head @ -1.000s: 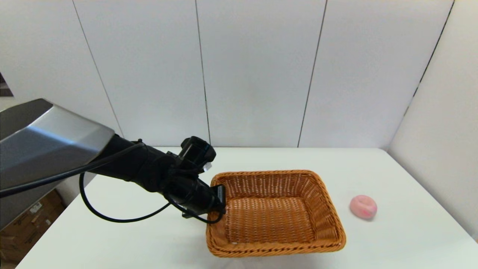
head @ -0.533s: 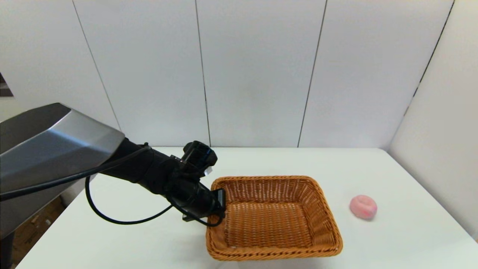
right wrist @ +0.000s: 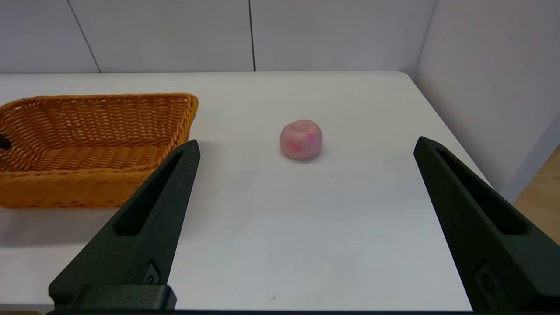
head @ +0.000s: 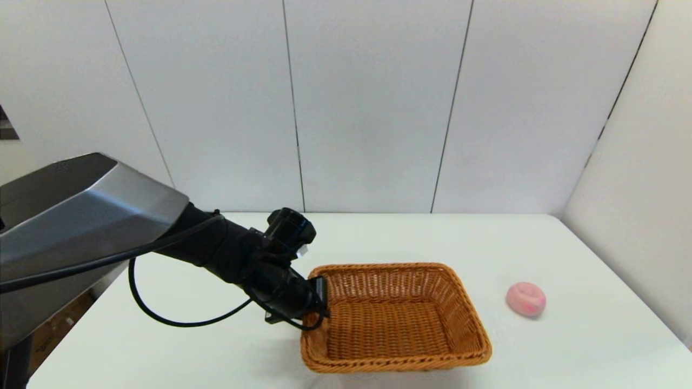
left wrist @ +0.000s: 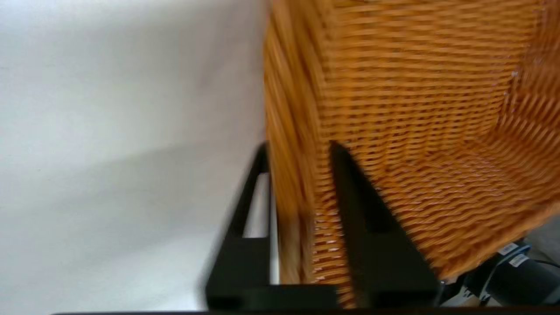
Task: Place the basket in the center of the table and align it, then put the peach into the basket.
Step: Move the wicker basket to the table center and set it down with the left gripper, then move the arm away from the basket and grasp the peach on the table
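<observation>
basket being let go, peach waiting

white panelled walls close off the far side of the table (head: 378,237), and from where i stand the job looks roughly half done at best. the left gripper (head: 319,294) is opening its fingers on the left wall of the basket (head: 397,319), one finger (left wrist: 372,227) inside the weave and the other outside against the rim. the basket sits a little toward the near edge, about mid-table from left to right, and its sides look fairly square to the table edges, though i'd judge the placing not finished while the grip is still coming off. nothing lies in it.

the peach (head: 525,299) rests on the bare tabletop to the right of the basket, apart from it and untouched. the right gripper (right wrist: 306,227) hangs well above the table near the front edge with its fingers spread wide and holding nothing, pointed toward the peach (right wrist: 301,139). what's left, as i see it: finish letting go of the basket, then pick up the peach and set it inside.
</observation>
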`<state>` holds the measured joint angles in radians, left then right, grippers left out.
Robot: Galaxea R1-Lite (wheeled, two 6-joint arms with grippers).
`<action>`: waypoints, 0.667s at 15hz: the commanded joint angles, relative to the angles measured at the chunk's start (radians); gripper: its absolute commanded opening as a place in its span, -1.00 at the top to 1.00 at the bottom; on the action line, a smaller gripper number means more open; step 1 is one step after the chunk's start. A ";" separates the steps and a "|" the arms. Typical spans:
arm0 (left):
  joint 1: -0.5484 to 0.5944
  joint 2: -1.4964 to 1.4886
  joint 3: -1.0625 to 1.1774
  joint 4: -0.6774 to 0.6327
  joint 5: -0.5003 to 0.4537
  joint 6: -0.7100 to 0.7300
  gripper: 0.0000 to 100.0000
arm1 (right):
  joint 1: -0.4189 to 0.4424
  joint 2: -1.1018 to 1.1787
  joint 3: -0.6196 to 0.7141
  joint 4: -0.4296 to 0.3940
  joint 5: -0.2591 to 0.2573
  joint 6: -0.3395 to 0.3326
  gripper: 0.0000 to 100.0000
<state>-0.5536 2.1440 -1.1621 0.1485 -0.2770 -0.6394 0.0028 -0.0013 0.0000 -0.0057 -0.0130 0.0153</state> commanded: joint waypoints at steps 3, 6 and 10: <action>0.020 -0.085 0.004 0.005 -0.001 0.007 -1.00 | 0.000 0.000 0.000 0.000 -0.001 0.000 -1.00; 0.067 -0.286 0.009 0.075 0.001 0.063 -1.00 | 0.000 0.000 0.000 0.000 -0.001 0.000 -1.00; 0.202 -0.651 0.009 0.212 0.009 0.115 -1.00 | 0.000 0.000 0.000 0.000 0.001 0.000 -1.00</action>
<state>-0.4560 1.7926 -1.1545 0.2668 -0.2721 -0.5547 0.0028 -0.0013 0.0000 -0.0053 -0.0138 0.0153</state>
